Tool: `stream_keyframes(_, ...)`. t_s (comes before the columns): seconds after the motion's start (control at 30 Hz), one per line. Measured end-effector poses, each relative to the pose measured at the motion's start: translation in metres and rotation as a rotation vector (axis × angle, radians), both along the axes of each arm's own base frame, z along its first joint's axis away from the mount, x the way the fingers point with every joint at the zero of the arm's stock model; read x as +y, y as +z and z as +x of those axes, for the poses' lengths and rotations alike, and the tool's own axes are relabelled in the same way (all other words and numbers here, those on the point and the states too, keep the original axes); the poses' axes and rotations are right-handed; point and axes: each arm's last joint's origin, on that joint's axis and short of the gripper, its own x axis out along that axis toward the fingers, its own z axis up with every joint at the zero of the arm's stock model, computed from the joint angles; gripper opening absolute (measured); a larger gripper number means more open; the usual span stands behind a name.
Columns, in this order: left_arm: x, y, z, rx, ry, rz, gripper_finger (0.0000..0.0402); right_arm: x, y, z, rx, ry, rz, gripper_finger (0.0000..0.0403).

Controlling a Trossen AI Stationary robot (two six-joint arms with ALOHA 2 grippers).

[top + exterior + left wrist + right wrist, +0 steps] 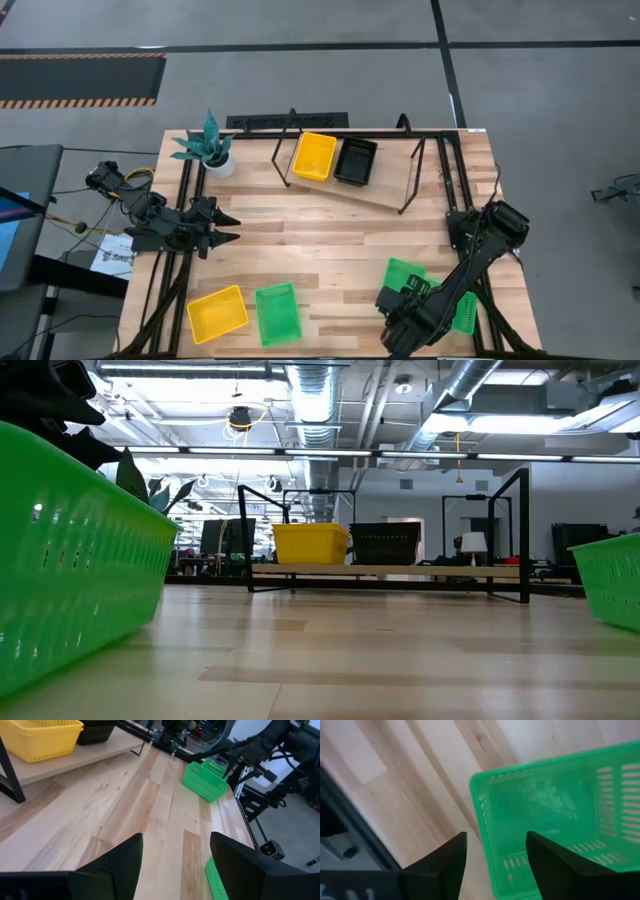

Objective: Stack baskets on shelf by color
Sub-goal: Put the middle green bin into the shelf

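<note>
Beside the potted plant [211, 148] — left claw [232, 226] spread, idle; right claw [495, 855] spread over a green basket [555, 815].

Open ground: the middle of the table [330, 235], bare wood between the shelf [385, 188] and the near edge.

Shelf top: yellow basket [314, 156] and black basket [356, 161] side by side on its left part; right part bare. Black wire legs [284, 150] rise at both ends.

Far left corner: potted plant [210, 148].

Near edge: yellow tray [217, 313] and green tray [277, 313] at left; green baskets [404, 273] at right, beneath the right arm [470, 265].

Left edge: left gripper [232, 227], fingers apart, pointing inward.
</note>
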Motion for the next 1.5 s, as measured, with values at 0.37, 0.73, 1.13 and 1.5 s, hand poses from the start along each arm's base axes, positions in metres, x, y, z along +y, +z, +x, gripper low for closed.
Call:
stream_keyframes(0.37,0.000,0.000,0.000,0.001,0.002,0.001,0.0221,0.005,-0.024,0.000,0.071,-0.006,-0.046,0.0223)
stream_keyframes(0.73,0.000,0.000,0.000,0.002,0.003,-0.003,0.0221,0.004,-0.025,-0.002,0.075,-0.036,-0.051,0.0216)
stream_keyframes(1.13,0.000,0.000,0.000,0.002,0.004,-0.003,0.0221,0.001,-0.042,0.003,0.050,-0.055,0.009,0.0156)
stream_keyframes(1.5,0.000,0.000,0.000,0.002,0.003,-0.004,0.0221,0.005,-0.007,0.027,-0.016,0.038,0.108,0.0011)
